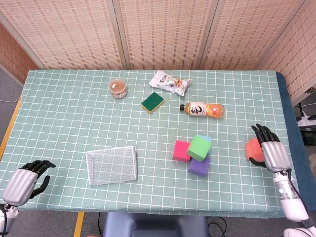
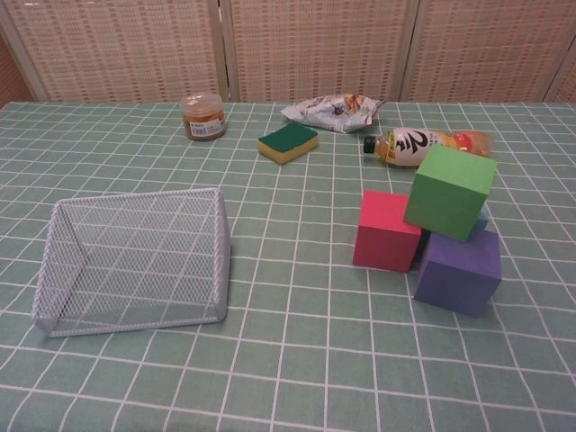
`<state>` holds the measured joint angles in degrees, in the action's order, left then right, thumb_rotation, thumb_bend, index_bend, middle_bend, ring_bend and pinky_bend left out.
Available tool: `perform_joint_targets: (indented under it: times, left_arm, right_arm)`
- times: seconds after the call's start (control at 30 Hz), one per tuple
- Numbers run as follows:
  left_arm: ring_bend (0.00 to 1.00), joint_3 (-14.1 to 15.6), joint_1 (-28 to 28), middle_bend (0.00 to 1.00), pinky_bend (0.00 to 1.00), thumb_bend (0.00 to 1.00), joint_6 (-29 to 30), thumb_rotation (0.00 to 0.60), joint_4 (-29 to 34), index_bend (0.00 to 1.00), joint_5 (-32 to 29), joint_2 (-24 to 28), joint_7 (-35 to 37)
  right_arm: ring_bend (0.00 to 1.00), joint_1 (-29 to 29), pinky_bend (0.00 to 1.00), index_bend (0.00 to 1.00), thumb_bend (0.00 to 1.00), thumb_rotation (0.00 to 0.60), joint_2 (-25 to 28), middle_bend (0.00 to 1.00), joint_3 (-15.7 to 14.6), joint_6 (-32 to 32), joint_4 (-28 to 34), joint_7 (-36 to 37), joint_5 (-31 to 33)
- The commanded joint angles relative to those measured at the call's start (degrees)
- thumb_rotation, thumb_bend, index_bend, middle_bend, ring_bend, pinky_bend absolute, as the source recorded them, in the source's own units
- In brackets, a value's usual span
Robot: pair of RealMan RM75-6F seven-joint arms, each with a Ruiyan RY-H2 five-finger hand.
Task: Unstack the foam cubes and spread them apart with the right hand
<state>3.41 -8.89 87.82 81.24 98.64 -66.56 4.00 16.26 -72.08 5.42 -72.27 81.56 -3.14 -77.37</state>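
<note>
Wire basket: silvery mesh tray near the front left of the table – nothing lies in it.
Jar: small clear tub with a lid, brownish contents, at the back left; label unreadable.
Bottle: lying on its side behind the cubes, amber drink inside, dark cap toward the left; a large black character on its white label, the rest too small to read.
Snack bag: crumpled white packet at the back; print not legible.
Sponge: green top, yellow underside, between jar and bottle.
Green cube: tilted, resting on the purple cube; a pale blue cube peeks out behind them; pink cube stands on the cloth just left of them.
Red cube: well apart from the pile, near the table's right edge, beside the right hand.
Right hand: fingers spread and pointing away, thumb against the red cube – whether it grips it I cannot tell.
Left hand: at the front left corner, fingers curled in, holding nothing.
Head view only: both hands and the red cube; the chest view shows neither.
</note>
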Motion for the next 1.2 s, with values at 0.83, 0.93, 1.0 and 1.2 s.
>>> perform_joint_targets:
  times: [0.83,0.93,1.0,1.2]
  left_arm:
    - [0.33,0.0,0.1,0.35,0.50,0.54,0.3,0.600,0.0,0.36,0.1,0.2,0.0]
    - [0.33,0.1,0.0,0.35,0.50,0.54,0.0,0.600,-0.1,0.36,0.0,0.2,0.1]
    - [0.33,0.1,-0.1,0.35,0.50,0.54,-0.1,0.600,-0.1,0.36,0.1,0.2,0.2]
    - [0.33,0.3,-0.2,0.35,0.50,0.55,-0.4,0.600,0.0,0.36,0.4,0.1,-0.3]
  right_arm:
    - [0.00,10.2,0.12,0.00,0.06,0.600,-6.2,0.00,-1.0,6.1,9.8,7.5,-12.7]
    - [0.00,9.8,0.12,0.00,0.06,0.600,-8.6,0.00,0.3,4.7,9.3,1.7,-10.4]
    - [0.00,9.5,0.12,0.00,0.06,0.600,-9.9,0.00,0.7,3.7,8.9,-0.4,-9.6]
    - [0.00,10.3,0.13,0.00,0.06,0.600,-10.2,0.00,1.1,6.1,9.3,-0.7,-6.8]
